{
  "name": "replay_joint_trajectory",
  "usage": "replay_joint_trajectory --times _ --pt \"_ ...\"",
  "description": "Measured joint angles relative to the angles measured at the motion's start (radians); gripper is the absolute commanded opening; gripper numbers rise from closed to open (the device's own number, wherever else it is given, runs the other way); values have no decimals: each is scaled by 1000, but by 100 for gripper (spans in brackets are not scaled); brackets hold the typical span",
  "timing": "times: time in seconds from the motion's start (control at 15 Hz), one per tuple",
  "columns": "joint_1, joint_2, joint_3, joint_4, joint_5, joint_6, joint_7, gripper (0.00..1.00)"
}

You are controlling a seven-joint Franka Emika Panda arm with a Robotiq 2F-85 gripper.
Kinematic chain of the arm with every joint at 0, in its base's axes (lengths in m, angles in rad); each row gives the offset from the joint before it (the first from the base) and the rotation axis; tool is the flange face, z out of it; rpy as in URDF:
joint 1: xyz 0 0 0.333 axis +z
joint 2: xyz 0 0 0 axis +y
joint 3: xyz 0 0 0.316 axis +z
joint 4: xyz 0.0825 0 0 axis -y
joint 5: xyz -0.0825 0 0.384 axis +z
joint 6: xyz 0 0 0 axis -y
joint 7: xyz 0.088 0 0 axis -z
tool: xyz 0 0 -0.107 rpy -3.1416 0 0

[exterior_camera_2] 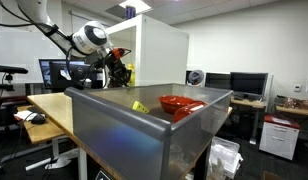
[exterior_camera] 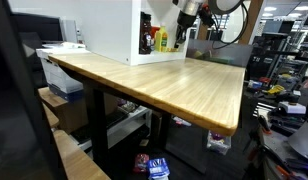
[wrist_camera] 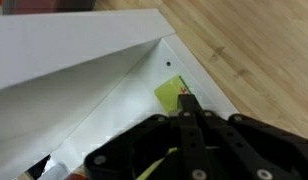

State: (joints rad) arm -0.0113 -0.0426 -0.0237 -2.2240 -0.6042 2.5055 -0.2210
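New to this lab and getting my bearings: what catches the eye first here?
A broad wooden table fills an exterior view, with a white cabinet at its far end. The shut claw points into that cabinet, near a yellow-green pad in its corner. In an exterior view, a grey bin up front holds a red bowl.

You had the gripper at the open side of the box, which stood on the table's far end, bottles standing inside it.
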Motion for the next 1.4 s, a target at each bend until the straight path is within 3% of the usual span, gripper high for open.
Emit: replay_joint_trajectory --times 0.73,1.2,1.4 --pt "11 -53 15 2 23 -60 5 0" --pt "65 -91 38 0 182 -64 -125 0" --pt "83 -88 47 3 198 -63 -131 0"
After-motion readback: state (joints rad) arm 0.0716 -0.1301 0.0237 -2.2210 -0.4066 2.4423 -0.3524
